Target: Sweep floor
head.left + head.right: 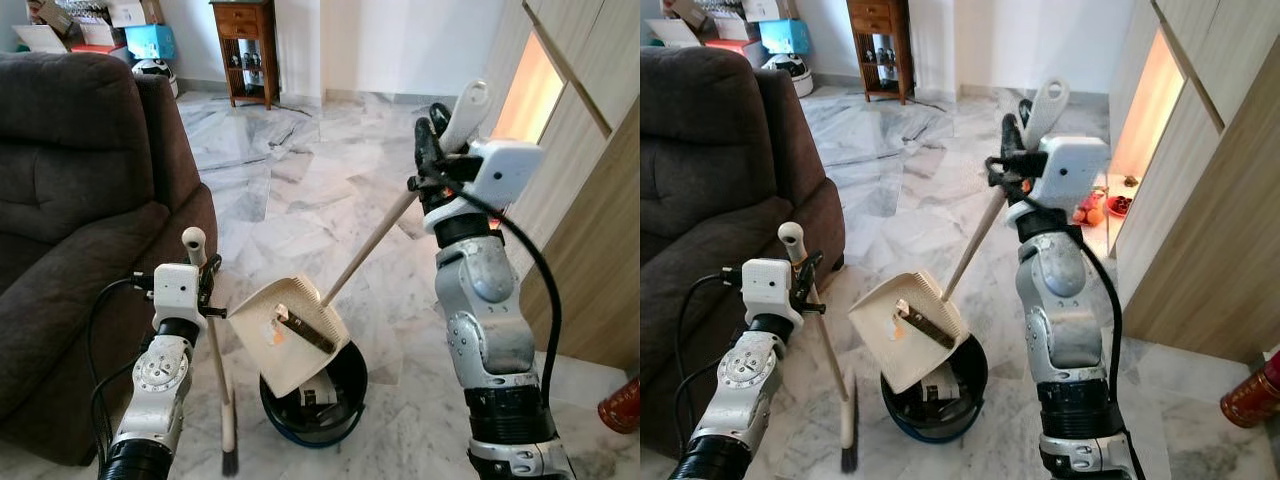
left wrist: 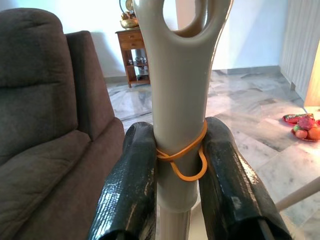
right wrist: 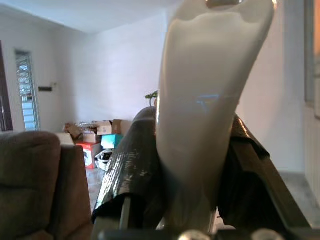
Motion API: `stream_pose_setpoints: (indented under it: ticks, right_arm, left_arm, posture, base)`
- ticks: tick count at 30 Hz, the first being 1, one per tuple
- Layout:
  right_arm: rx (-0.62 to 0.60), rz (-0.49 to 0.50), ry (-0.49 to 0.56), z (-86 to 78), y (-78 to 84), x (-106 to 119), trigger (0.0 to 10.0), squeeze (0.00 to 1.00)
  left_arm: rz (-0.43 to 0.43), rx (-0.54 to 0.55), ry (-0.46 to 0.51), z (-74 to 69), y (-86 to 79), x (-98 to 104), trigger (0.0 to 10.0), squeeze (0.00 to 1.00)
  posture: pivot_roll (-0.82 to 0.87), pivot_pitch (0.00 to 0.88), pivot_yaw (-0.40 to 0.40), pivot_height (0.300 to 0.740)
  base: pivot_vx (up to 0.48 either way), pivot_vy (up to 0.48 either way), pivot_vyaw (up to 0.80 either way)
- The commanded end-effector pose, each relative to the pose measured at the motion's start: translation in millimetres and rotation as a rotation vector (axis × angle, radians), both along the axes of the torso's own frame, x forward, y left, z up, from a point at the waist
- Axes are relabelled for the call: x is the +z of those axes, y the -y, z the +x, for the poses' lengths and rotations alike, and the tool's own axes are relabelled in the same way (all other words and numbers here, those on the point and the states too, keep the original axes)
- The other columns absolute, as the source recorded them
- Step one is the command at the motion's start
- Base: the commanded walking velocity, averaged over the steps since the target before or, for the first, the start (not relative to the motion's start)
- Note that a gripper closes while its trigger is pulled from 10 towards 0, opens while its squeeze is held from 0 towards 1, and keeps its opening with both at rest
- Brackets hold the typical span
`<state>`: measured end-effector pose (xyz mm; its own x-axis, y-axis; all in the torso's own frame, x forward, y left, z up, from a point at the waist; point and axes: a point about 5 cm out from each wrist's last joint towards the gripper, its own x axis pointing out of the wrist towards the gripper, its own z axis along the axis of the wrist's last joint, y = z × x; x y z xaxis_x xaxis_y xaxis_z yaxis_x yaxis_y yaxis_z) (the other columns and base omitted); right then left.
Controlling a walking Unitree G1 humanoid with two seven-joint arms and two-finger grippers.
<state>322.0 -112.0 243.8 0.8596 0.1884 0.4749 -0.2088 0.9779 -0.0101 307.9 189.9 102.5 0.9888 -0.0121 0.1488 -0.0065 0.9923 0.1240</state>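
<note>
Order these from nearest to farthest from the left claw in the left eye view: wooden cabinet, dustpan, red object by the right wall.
1. Dustpan, just right of the left claw, tilted over the bucket.
2. Red object, far right, on the floor.
3. Wooden cabinet, across the room at the back wall.

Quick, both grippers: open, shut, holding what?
Left gripper: shut on the beige plastic broom handle, brush end down on the floor.
Right gripper: shut on the long-handled cream dustpan, tipped over the dark round bin.
</note>
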Motion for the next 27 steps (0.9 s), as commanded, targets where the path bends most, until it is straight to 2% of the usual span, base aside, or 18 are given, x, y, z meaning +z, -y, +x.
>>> stream_pose_setpoints:
  ticks: [1, 5, 6, 8, 14, 22, 27]
  right_arm:
    - [0.045, -0.051, 0.111, -9.7, -9.5, 16, 10.0, 0.00]
    - [0.113, -0.170, 0.115, -14.1, -23.7, 7, 10.0, 0.00]
    - [0.113, -0.170, 0.115, -14.1, -23.7, 7, 10.0, 0.00]
    - [0.166, -0.253, 0.130, -18.2, -35.0, 2, 10.0, 0.00]
    - [0.236, -0.307, 0.129, -23.3, -49.1, -6, 10.0, 0.00]
    - [0.237, -0.372, 0.186, -26.7, -52.8, -3, 10.0, 0.00]
    - [0.214, -0.359, 0.232, -29.0, -52.5, 3, 10.0, 0.00]
  left_arm:
    - [0.016, 0.007, 0.052, 0.5, -1.0, 12, 10.0, 0.00]
    - [0.012, 0.010, 0.050, 0.4, -0.2, 11, 10.0, 0.00]
    - [0.012, 0.010, 0.050, 0.4, -0.2, 11, 10.0, 0.00]
    - [0.010, 0.011, 0.052, 0.7, 0.0, 12, 10.0, 0.00]
    - [0.010, 0.015, 0.053, 0.9, -0.4, 12, 10.0, 0.00]
    - [0.009, 0.020, 0.054, 0.3, -1.3, 11, 10.0, 0.00]
    - [0.008, 0.019, 0.055, 0.7, -1.2, 11, 10.0, 0.00]
  posture:
    - [0.14, 0.000, 0.030, 0.740]
    - [0.14, 0.000, 0.028, 0.740]
    - [0.14, 0.000, 0.028, 0.740]
    - [0.14, 0.000, 0.027, 0.740]
    - [0.14, 0.000, 0.024, 0.740]
    - [0.14, 0.000, 0.020, 0.740]
    - [0.14, 0.000, 0.019, 0.740]
  base:
    - [0.000, 0.000, 0.00]
    - [0.000, 0.000, 0.00]
    - [0.000, 0.000, 0.00]
    - [0.000, 0.000, 0.00]
    - [0.000, 0.000, 0.00]
    - [0.000, 0.000, 0.00]
    - [0.000, 0.000, 0.00]
